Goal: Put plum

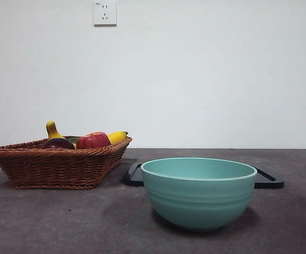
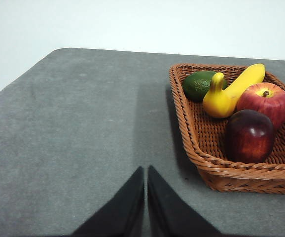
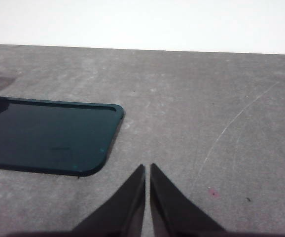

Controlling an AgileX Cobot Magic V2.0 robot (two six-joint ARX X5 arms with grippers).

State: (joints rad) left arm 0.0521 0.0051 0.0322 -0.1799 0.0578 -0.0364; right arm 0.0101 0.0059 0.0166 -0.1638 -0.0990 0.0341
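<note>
Nearest in the front view stands a teal bowl [image 1: 198, 192], on the grey worktop [image 1: 63, 222] a little right of centre. Just behind it lies a flat black tray [image 1: 268, 181], its ends showing on either side of the bowl. To the left, and farther back, sits a woven brown basket [image 1: 52, 164].

The plum [image 1: 57, 143] rests in the basket, at its near left part, only its dark top showing above the rim. From the left wrist view the plum [image 2: 249, 136] is a glossy maroon, nearly black, lying against the basket's [image 2: 241, 173] near wall. Beside it, touching, is a red apple [image 2: 264, 102] with yellowish streaks; in the front view the apple [image 1: 93, 140] sits just right of the plum. Behind them lie a yellow gourd-shaped squash [image 2: 220, 98], a banana [image 2: 246, 79] and a dark green avocado [image 2: 199, 85].

The left gripper [image 2: 146, 197] hangs above bare worktop, well apart from the basket, its fingers pressed together and holding nothing. The right gripper [image 3: 147, 197] hangs over the worktop near a corner of the tray [image 3: 49, 133], fingers likewise pressed together and empty. Neither arm shows in the front view.

A white wall socket [image 1: 105, 12] sits high on the far wall.
</note>
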